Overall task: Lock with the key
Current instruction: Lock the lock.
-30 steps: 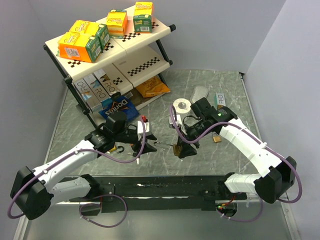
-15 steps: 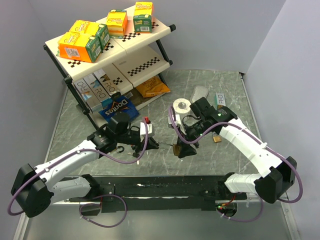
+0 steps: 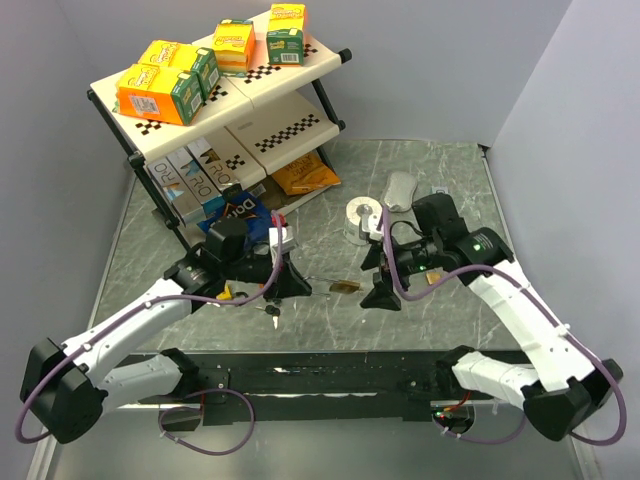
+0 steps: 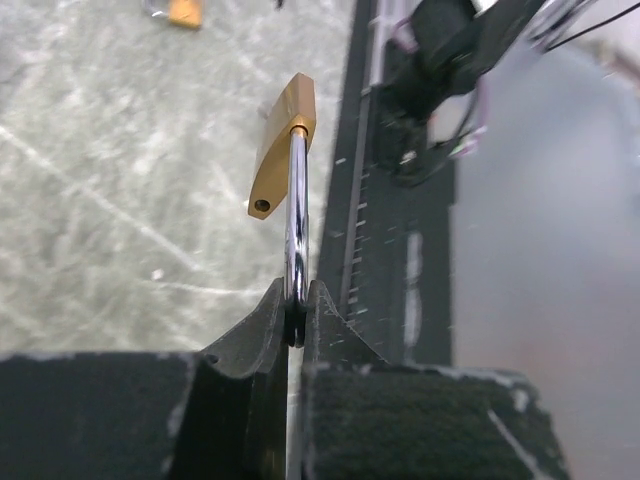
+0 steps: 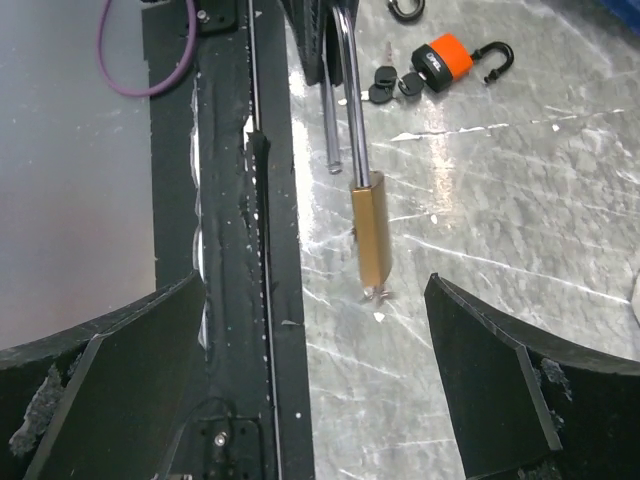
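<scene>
Toward the middle of the near edge of the desk (image 3: 440,180), the brass padlock (image 4: 282,150) is clamped by its shackle (image 4: 297,230) in the left gripper (image 4: 295,310), while the right gripper (image 5: 315,375) is seen spread wide, facing it.

i see the brass padlock (image 3: 342,287) held level in the air, its long steel shackle (image 4: 296,220) pinched in the left gripper (image 4: 296,305); the shackle is open, short leg free of the body; a small stub at the body's end, can't tell if it's the key
</scene>
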You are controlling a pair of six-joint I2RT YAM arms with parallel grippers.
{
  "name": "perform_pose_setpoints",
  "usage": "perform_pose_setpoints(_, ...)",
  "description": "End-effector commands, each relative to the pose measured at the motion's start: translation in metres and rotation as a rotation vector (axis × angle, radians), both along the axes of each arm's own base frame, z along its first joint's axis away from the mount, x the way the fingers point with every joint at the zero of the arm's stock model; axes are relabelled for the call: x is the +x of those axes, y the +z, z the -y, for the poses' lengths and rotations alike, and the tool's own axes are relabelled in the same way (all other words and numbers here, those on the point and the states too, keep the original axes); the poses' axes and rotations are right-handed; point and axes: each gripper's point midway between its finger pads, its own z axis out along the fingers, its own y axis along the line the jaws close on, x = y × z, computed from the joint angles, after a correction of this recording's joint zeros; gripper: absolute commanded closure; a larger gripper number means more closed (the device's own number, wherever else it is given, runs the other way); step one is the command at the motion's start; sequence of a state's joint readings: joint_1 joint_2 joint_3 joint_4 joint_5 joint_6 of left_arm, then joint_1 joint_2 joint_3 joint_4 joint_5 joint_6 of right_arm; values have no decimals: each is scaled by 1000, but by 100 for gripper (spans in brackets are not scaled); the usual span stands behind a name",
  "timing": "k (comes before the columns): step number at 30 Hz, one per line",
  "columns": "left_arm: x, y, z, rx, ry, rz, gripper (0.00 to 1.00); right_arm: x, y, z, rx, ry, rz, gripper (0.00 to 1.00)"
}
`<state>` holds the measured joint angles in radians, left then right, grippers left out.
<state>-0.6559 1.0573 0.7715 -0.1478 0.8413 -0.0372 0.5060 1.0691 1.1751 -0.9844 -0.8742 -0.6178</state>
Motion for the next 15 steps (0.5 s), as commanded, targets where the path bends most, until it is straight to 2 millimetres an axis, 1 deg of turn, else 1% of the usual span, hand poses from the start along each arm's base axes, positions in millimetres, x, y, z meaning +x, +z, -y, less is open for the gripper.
perform_pose_setpoints(1,-16,84,10,-222,-86,59,99,0,8,-4,68,-5,40,1)
perform_pose_setpoints(6,-22,108,11,-292,-94,24,99,-3,13,-11,114,22,31,1)
perform_pose_setpoints(11,-24,117,11,-320,-83,-12,99,-2,18,-17,152,50,29,3)
perform_pose_setpoints(13,-25,120,11,-334,-79,-21,99,-3,21,-20,170,57,24,7)
perform_pose_setpoints(15,-26,122,11,-344,-73,-33,99,-3,21,-22,173,64,13,13)
